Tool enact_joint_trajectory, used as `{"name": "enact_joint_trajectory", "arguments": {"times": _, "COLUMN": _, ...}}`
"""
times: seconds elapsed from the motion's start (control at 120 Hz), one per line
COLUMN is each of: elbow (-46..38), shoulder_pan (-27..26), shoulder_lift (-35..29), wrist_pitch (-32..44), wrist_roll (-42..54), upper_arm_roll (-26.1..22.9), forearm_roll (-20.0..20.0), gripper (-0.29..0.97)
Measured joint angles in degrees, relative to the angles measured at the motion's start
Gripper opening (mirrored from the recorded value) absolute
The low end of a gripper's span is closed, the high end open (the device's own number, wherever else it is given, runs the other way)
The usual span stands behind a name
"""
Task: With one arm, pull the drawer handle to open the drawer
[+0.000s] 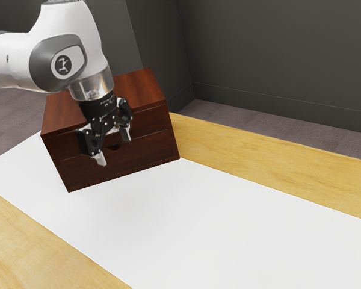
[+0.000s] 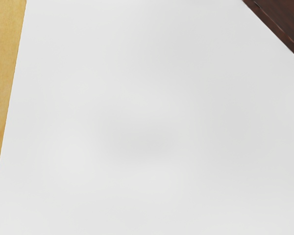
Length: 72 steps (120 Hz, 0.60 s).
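Note:
A dark red-brown wooden drawer box [image 1: 141,90] stands on the white mat, toward the exterior view's left. Its drawer front [image 1: 145,150] faces the camera and looks flush with the box. My black gripper [image 1: 114,147] hangs in front of that face, tilted, and is open with its fingertips [image 1: 101,159] spread. A small dark shape on the drawer front, seemingly the handle [image 1: 116,144], lies between the fingers; I cannot tell whether they touch it. In the wrist view a corner of the box [image 2: 284,24] lies beyond my hand.
The white mat [image 1: 198,223] covers most of the wooden table [image 1: 277,156]. Bare wood runs along the mat's far side and near corner [image 1: 30,253], and beside the mat in the wrist view [image 2: 2,73]. Dark walls and grey floor lie behind.

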Motion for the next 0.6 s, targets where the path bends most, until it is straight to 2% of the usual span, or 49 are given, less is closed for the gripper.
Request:
{"name": "enact_joint_trajectory", "arguments": {"times": 0.075, "elbow": 0.0, "shoulder_pan": -1.0, "shoulder_lift": 0.2, "wrist_pitch": 2.4, "wrist_roll": -0.4, "upper_arm_roll": 4.6, "forearm_roll": -0.1, "gripper": 0.68}}
{"name": "enact_joint_trajectory", "arguments": {"times": 0.275, "elbow": -2.2, "shoulder_pan": 8.5, "shoulder_lift": 0.4, "wrist_pitch": 8.5, "wrist_roll": -1.3, "upper_arm_roll": 6.5, "forearm_roll": 0.0, "gripper": 0.68}}
{"name": "enact_joint_trajectory", "arguments": {"times": 0.375, "elbow": -3.0, "shoulder_pan": 6.7, "shoulder_lift": 0.9, "wrist_pitch": 11.5, "wrist_roll": -1.7, "upper_arm_roll": 8.4, "forearm_roll": 0.1, "gripper": 0.68}}
{"name": "enact_joint_trajectory", "arguments": {"times": 0.525, "elbow": -2.7, "shoulder_pan": 0.2, "shoulder_lift": 2.3, "wrist_pitch": 15.1, "wrist_roll": -2.0, "upper_arm_roll": 8.7, "forearm_roll": 0.0, "gripper": 0.68}}
{"name": "enact_joint_trajectory", "arguments": {"times": 0.6, "elbow": -1.0, "shoulder_pan": -1.3, "shoulder_lift": 4.5, "wrist_pitch": 16.5, "wrist_roll": -2.2, "upper_arm_roll": 9.1, "forearm_roll": -0.1, "gripper": 0.68}}
